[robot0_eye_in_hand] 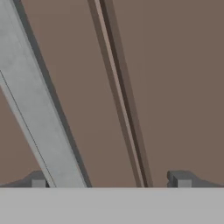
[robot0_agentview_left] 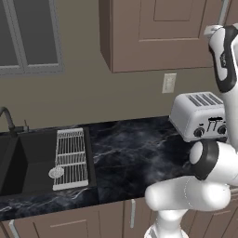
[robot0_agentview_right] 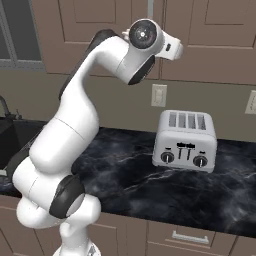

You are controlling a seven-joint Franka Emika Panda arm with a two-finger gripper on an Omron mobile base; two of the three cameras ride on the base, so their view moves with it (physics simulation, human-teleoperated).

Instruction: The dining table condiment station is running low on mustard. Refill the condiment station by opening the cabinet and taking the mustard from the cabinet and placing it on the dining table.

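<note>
Directly ahead of my gripper [robot0_eye_in_hand: 111,183]: cabinet [robot0_eye_in_hand: 175,87] door, shut, filling the close view. Silver handle [robot0_eye_in_hand: 39,113] just inside the left fingertip [robot0_eye_in_hand: 38,183]. Jaws spread wide, holding nothing. Below the hand: toaster [robot0_agentview_right: 185,141] on counter [robot0_agentview_right: 150,185].

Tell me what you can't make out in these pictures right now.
- Mustard: the cabinet door is shut in both base views, so its contents are hidden.
- Handle: the hand view crops both its ends; the fingertips barely rise into view, so contact with it is unclear.
- Hand: in the right base view the arm's wrist covers it.
- Sink: cut off by the left base view's left edge.
</note>
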